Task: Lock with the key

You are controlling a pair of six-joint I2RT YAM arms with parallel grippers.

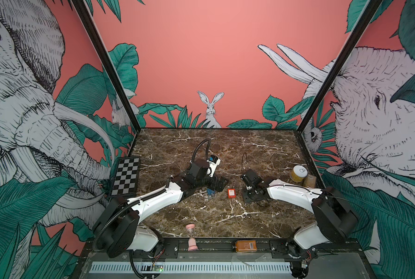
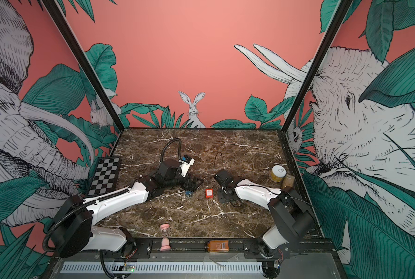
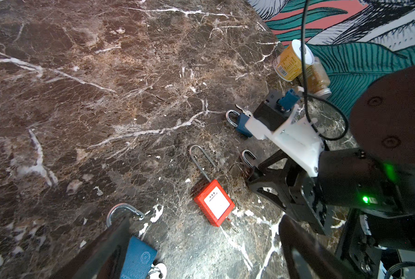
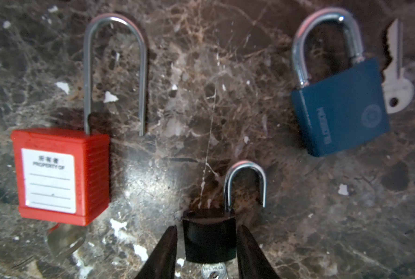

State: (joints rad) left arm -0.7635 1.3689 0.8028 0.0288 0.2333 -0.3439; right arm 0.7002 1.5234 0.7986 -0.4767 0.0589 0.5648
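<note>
**Right tool straddling a small black padlock on a veined counter**

The black padlock [image 4: 208,236] is a glossy block with rounded corners. Its short chrome shackle is swung open, and the free leg hangs clear of the body. It lies flat near the middle of the counter [image 1: 262,149], a dark brown marble-patterned slab veined in white.

The right tool [image 4: 206,229] holds its two tapered black fingers [image 4: 163,253] apart, one along each flank of the padlock's body. A sliver of counter shows beside one finger, so no clamp is evident. A small round key head [image 4: 212,271], silver in colour, shows at the padlock's base.

On one side lies a red padlock [image 4: 61,176] of ribbed plastic, with a white label and a long, slender open shackle. A dull metal key [image 4: 63,239] sits at its base. On the other side lies a blue padlock [image 4: 341,111], matte and boxy, with a thick chrome shackle. A flat silver key [image 4: 397,82] lies loose just beside it.

The left tool [image 1: 218,185] stands wide apart and grips nothing. A second blue padlock [image 3: 138,256] lies just beside one of its fingers.
</note>
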